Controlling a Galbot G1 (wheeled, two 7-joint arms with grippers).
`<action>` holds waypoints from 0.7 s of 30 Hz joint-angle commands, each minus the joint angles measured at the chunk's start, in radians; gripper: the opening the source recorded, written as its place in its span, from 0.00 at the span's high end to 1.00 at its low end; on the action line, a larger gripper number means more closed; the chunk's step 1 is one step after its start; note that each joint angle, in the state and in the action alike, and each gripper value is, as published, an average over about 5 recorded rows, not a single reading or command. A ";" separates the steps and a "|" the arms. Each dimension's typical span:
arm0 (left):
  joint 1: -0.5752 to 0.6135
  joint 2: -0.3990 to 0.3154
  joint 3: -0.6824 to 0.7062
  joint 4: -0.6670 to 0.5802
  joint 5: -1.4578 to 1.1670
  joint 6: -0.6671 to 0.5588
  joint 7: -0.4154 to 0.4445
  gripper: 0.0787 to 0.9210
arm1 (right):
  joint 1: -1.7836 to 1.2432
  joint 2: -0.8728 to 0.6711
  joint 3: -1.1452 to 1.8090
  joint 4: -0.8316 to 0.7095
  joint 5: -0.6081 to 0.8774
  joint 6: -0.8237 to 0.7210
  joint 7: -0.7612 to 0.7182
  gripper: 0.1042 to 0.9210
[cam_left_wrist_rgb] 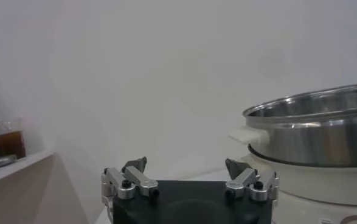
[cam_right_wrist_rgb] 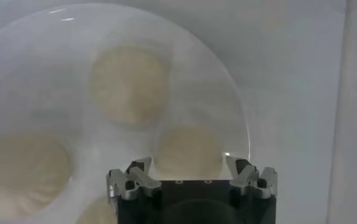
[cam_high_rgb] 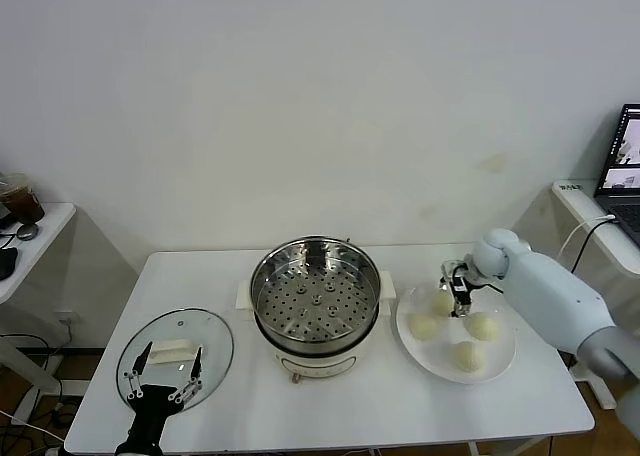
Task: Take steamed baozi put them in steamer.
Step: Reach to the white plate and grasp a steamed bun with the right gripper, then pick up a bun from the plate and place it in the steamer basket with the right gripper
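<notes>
The steamer (cam_high_rgb: 315, 301), a shiny steel pot with a perforated tray on a white base, stands mid-table and holds no buns. It also shows in the left wrist view (cam_left_wrist_rgb: 318, 134). Four cream baozi lie on a white plate (cam_high_rgb: 505, 351) to its right. My right gripper (cam_high_rgb: 456, 304) hangs open just above the far baozi (cam_high_rgb: 440, 301). In the right wrist view that baozi (cam_right_wrist_rgb: 187, 149) sits between the open fingers of my right gripper (cam_right_wrist_rgb: 188, 163), with other baozi (cam_right_wrist_rgb: 129, 82) farther off on the plate (cam_right_wrist_rgb: 221, 91). My left gripper (cam_high_rgb: 160, 388) is open and empty at the front left.
A round glass lid (cam_high_rgb: 215, 346) with a white handle (cam_high_rgb: 172, 351) lies at the table's front left, under my left gripper (cam_left_wrist_rgb: 185, 165). A side table with a cup (cam_high_rgb: 20, 201) stands left. A laptop (cam_high_rgb: 625, 166) sits on a surface at the right.
</notes>
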 commanded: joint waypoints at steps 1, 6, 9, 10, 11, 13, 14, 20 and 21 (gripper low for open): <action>0.000 0.000 0.000 0.000 0.001 0.000 0.000 0.12 | 0.007 0.019 -0.010 -0.024 -0.011 -0.001 -0.001 0.32; 0.000 0.000 -0.002 -0.001 0.001 0.000 -0.001 0.12 | 0.013 0.005 -0.015 -0.006 0.002 -0.002 -0.004 0.42; 0.002 0.000 -0.003 -0.003 0.001 0.000 0.000 0.12 | 0.020 -0.009 -0.021 0.018 0.028 -0.004 -0.008 0.45; 0.002 0.000 -0.003 -0.003 0.001 0.000 0.000 0.12 | 0.025 -0.017 -0.025 0.030 0.038 -0.004 -0.010 0.46; 0.002 0.000 -0.003 -0.004 0.001 0.000 -0.001 0.12 | 0.030 -0.024 -0.029 0.042 0.047 -0.005 -0.011 0.48; 0.001 -0.001 -0.003 -0.004 0.001 0.000 -0.001 0.12 | 0.049 -0.048 -0.045 0.079 0.076 -0.006 -0.015 0.49; 0.001 -0.001 -0.003 -0.004 0.001 0.000 -0.001 0.12 | 0.063 -0.062 -0.055 0.100 0.091 -0.006 -0.018 0.50; 0.002 0.002 -0.003 -0.012 -0.002 0.002 0.000 0.12 | 0.268 -0.167 -0.180 0.249 0.243 0.013 -0.059 0.50; 0.001 0.003 -0.003 -0.012 -0.003 0.002 -0.001 0.12 | 0.316 -0.177 -0.208 0.267 0.276 0.020 -0.067 0.49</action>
